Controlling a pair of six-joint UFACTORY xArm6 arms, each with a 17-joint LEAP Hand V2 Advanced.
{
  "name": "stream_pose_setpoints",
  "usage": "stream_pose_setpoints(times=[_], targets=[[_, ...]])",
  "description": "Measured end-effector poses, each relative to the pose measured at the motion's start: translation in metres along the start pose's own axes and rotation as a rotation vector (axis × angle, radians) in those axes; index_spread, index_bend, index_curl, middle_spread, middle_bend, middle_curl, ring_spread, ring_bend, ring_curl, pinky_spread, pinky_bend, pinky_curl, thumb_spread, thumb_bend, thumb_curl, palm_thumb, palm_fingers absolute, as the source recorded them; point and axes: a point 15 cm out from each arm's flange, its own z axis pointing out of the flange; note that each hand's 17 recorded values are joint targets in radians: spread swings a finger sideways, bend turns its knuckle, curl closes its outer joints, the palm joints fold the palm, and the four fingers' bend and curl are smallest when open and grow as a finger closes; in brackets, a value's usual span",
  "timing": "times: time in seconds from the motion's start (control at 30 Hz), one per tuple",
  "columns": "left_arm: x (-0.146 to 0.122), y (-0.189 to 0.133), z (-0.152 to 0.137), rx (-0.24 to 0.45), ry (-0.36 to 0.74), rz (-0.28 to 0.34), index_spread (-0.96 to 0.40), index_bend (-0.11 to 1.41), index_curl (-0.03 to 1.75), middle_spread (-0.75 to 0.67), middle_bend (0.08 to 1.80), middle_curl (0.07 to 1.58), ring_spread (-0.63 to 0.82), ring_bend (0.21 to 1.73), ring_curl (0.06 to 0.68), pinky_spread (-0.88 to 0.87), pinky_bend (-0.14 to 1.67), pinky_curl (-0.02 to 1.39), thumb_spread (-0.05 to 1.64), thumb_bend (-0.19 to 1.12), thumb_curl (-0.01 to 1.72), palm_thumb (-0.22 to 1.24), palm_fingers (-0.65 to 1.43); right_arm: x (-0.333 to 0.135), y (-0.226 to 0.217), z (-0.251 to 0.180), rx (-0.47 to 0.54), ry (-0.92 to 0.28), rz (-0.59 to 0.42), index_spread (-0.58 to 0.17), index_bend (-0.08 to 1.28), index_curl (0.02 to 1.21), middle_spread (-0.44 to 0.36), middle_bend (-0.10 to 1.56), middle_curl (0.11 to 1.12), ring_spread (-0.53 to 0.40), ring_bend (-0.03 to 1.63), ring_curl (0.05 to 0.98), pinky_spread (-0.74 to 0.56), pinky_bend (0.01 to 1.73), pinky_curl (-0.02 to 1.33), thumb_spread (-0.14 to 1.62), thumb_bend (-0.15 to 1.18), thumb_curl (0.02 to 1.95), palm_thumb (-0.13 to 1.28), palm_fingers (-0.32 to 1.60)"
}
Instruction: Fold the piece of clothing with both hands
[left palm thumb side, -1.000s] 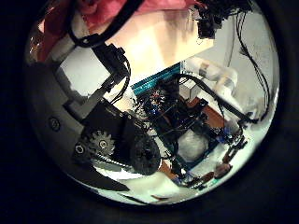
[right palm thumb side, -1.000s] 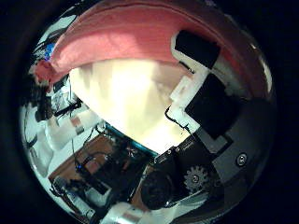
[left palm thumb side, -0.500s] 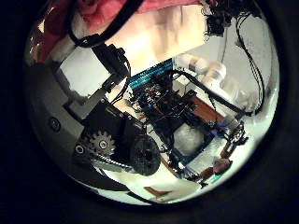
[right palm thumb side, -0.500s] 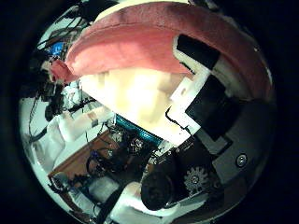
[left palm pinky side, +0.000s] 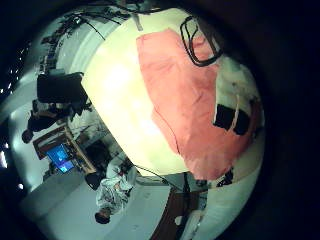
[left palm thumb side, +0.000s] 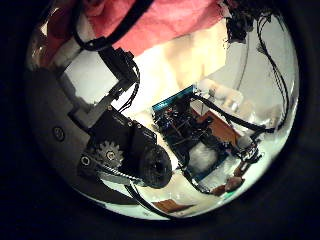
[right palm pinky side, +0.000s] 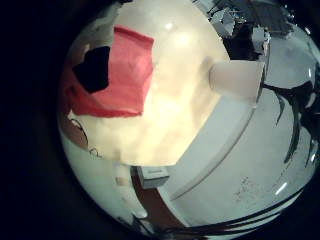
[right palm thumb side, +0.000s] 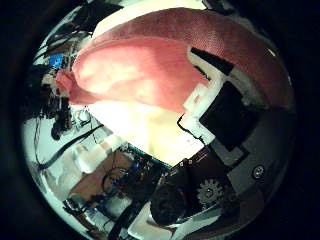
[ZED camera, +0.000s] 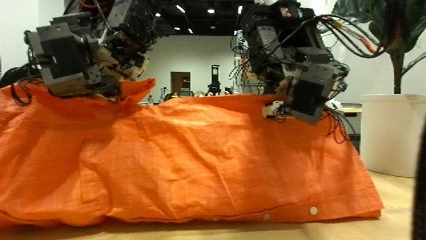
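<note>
In the outside view a large orange garment (ZED camera: 187, 160) with buttons near its lower edge hangs from both hands, and its bottom rests on the table. My left hand (ZED camera: 87, 55) is curled on its top edge at one end. My right hand (ZED camera: 300, 75) pinches the top edge at the other end. The cloth spreads below the palm in the left little finger side view (left palm pinky side: 185, 100). It also shows in the left thumb side view (left palm thumb side: 165, 22) and in the right little finger side view (right palm pinky side: 115, 70). It lies close in the right thumb side view (right palm thumb side: 150, 65).
A white plant pot stands on the table near my right hand, and it also shows in the right little finger side view (right palm pinky side: 237, 77). The pale wooden table (ZED camera: 393, 215) shows bare by the garment's corner.
Both thumb side views have shifted, so both hands have moved. The cloth now covers more of the right thumb side view and more of the left thumb side view.
</note>
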Motion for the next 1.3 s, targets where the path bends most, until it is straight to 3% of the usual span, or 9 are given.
stream_pose_setpoints(times=[0.4, 0.57, 0.63, 0.77, 0.83, 0.9, 1.0, 1.17, 1.3], targets=[[-0.039, -0.072, 0.029, 0.011, -0.034, -0.017, -0.27, 0.17, 1.68, -0.64, 0.82, 1.33, -0.41, 1.48, 0.549, -0.66, 1.18, 0.6, 1.03, -0.03, 0.72, 0.89, 0.8, 0.014, -0.068, 0.054, -0.021, 0.008, 0.066, -0.316, 0.99, 0.96, -0.176, 1.24, 0.91, -0.27, 1.33, 0.814, -0.34, 1.06, 1.08, 1.27, -0.02, 0.52, 0.96, 0.89], [-0.053, -0.09, 0.045, -0.003, -0.024, -0.037, -0.25, 0.18, 1.64, -0.64, 0.83, 1.31, -0.42, 1.43, 0.536, -0.66, 1.1, 0.59, 1.02, -0.03, 0.67, 0.83, 0.74, 0.025, -0.088, 0.07, 0.016, 0.004, 0.087, -0.325, 0.7, 0.88, -0.169, 1.16, 0.85, -0.274, 1.36, 0.786, -0.37, 1.06, 1.07, 1.32, -0.02, 0.47, 0.88, 0.77], [-0.057, -0.099, 0.046, 0.006, -0.024, -0.042, -0.25, 0.18, 1.62, -0.63, 0.85, 1.3, -0.43, 1.39, 0.527, -0.66, 1.07, 0.59, 1.02, -0.03, 0.65, 0.81, 0.71, 0.034, -0.098, 0.075, 0.048, 0.001, 0.104, -0.332, 0.49, 0.82, -0.172, 1.09, 0.82, -0.279, 1.37, 0.766, -0.42, 1.04, 1.04, 1.34, -0.01, 0.45, 0.86, 0.57], [-0.068, -0.114, 0.052, 0.038, -0.012, -0.079, -0.25, 0.11, 1.49, -0.61, 0.8, 1.22, -0.43, 1.23, 0.509, -0.61, 0.97, 0.59, 1.04, -0.03, 0.62, 0.78, 0.35, 0.052, -0.11, 0.08, 0.093, -0.009, 0.135, -0.358, 0.32, 0.72, -0.171, 0.93, 0.75, -0.289, 1.32, 0.713, -0.48, 0.93, 0.95, 1.41, -0.01, 0.41, 0.85, 0.34], [-0.072, -0.12, 0.051, 0.062, -0.012, -0.095, -0.22, 0.05, 1.36, -0.55, 0.64, 1.15, -0.37, 1.21, 0.5, -0.56, 1.0, 0.6, 1.04, -0.02, 0.6, 0.77, 0.13, 0.059, -0.117, 0.078, 0.127, -0.01, 0.147, -0.373, 0.41, 0.71, -0.158, 0.82, 0.71, -0.245, 1.16, 0.673, -0.37, 0.75, 0.92, 1.45, 0.0, 0.39, 0.84, 0.08], [-0.078, -0.128, 0.046, 0.106, -0.022, -0.122, -0.17, 0.06, 1.24, -0.45, 0.46, 1.07, -0.3, 1.2, 0.485, -0.5, 1.01, 0.61, 1.05, -0.02, 0.59, 0.77, -0.02, 0.07, -0.124, 0.072, 0.174, -0.012, 0.166, -0.376, 0.42, 0.67, -0.131, 0.76, 0.67, -0.208, 1.05, 0.619, -0.25, 0.68, 0.88, 1.48, -0.01, 0.36, 0.82, 0.04], [-0.09, -0.135, 0.041, 0.155, -0.03, -0.183, -0.06, 0.11, 1.07, -0.21, 0.26, 0.94, -0.07, 1.0, 0.409, -0.25, 0.85, 0.56, 1.07, -0.02, 0.57, 0.76, -0.24, 0.096, -0.125, 0.052, 0.252, -0.018, 0.206, -0.371, 0.44, 0.62, -0.095, 0.67, 0.61, -0.147, 0.91, 0.543, -0.06, 0.59, 0.82, 1.51, 0.0, 0.34, 0.81, 0.03], [-0.098, -0.132, 0.025, 0.204, -0.03, -0.245, 0.09, 0.08, 0.81, 0.19, 0.13, 0.74, 0.27, 0.8, 0.316, 0.17, 0.67, 0.47, 1.09, -0.03, 0.54, 0.72, -0.26, 0.133, -0.101, 0.011, 0.322, -0.006, 0.243, -0.368, 0.44, 0.57, -0.087, 0.6, 0.54, -0.089, 0.78, 0.466, 0.15, 0.45, 0.7, 1.56, 0.01, 0.31, 0.81, 0.07], [-0.103, -0.131, 0.011, 0.262, -0.018, -0.284, 0.15, 0.09, 0.65, 0.39, 0.13, 0.61, 0.42, 0.71, 0.27, 0.36, 0.61, 0.42, 1.1, -0.03, 0.51, 0.68, -0.24, 0.149, -0.067, 0.002, 0.31, -0.004, 0.24, -0.368, 0.43, 0.54, -0.112, 0.56, 0.51, -0.068, 0.7, 0.424, 0.22, 0.38, 0.63, 1.58, 0.03, 0.29, 0.85, 0.11]])
